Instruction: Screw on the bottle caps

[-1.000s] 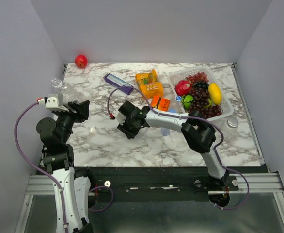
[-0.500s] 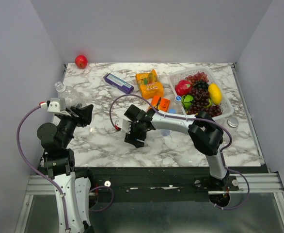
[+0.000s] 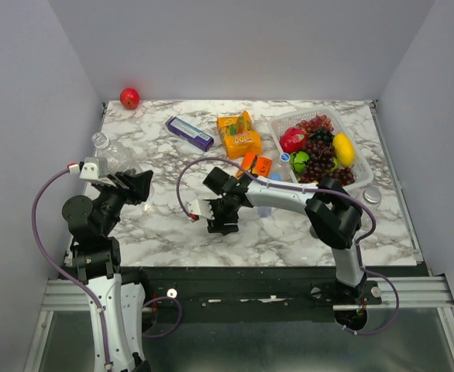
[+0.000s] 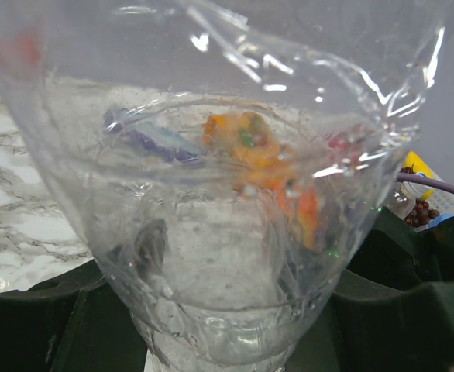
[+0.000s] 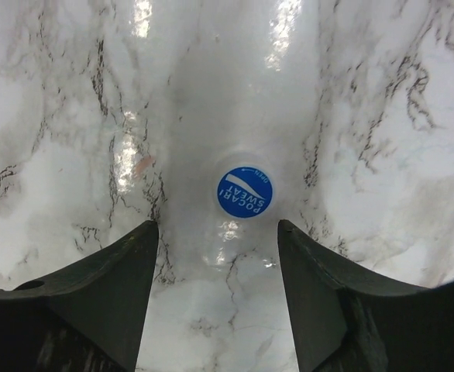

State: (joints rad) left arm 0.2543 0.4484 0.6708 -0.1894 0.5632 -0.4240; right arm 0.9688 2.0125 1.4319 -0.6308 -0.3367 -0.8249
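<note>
A clear bottle [image 3: 109, 152] is up off the table at the left, my left gripper [image 3: 132, 184] shut on its lower body. In the left wrist view the bottle [image 4: 227, 178] fills the frame, and the dark fingers [image 4: 33, 325] press its base from both sides. My right gripper [image 3: 220, 211] slants down at the marble near the middle. It stands open in the right wrist view [image 5: 217, 226], with a blue cap [image 5: 244, 192] lying flat on the table just beyond its fingertips and untouched. The top view hides this cap under the gripper.
A white basket [image 3: 276, 124] of fruit stands at the back right, with a second blue cap [image 3: 284, 156] at its left rim. Orange packets [image 3: 239, 133], a purple box [image 3: 188, 132] and a red ball [image 3: 129, 98] lie behind. A metal can [image 3: 372, 195] sits at the right.
My right gripper has opened and moved toward the near edge, tipping down over the table. The left arm has shifted a little, with the bottle still in its grip.
</note>
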